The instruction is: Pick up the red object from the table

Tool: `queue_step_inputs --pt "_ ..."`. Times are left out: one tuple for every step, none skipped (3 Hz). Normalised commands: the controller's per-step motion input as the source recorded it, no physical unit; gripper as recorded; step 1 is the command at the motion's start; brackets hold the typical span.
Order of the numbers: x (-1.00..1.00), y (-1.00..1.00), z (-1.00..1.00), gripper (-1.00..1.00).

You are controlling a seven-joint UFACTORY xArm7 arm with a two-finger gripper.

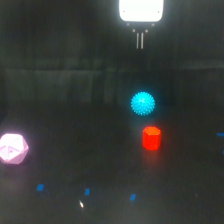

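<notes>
The red object (151, 138) is a small bright red-orange stubby block standing on the dark table (75, 100), right of centre in the exterior view. My gripper (140, 40) hangs high at the top of the view under a white glowing body, well above and behind the red object. Its two thin fingers (137, 40) point down, close together with a narrow gap, and hold nothing. A cyan spiky ball (143, 103) lies between the gripper and the red object, just above the block in the image.
A larger pink faceted polyhedron (12, 148) sits at the exterior view's left edge. Small blue marks (87, 191) and a white speck (81, 203) dot the table near the bottom. The scene is dim.
</notes>
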Motion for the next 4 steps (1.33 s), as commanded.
queue_step_inputs --pt "0.3 -0.35 1.0 0.79" --pt "-0.32 0.29 1.0 -0.27" --pt "-0.71 0.27 1.0 0.69" --pt "-0.41 0.61 1.0 0.59"
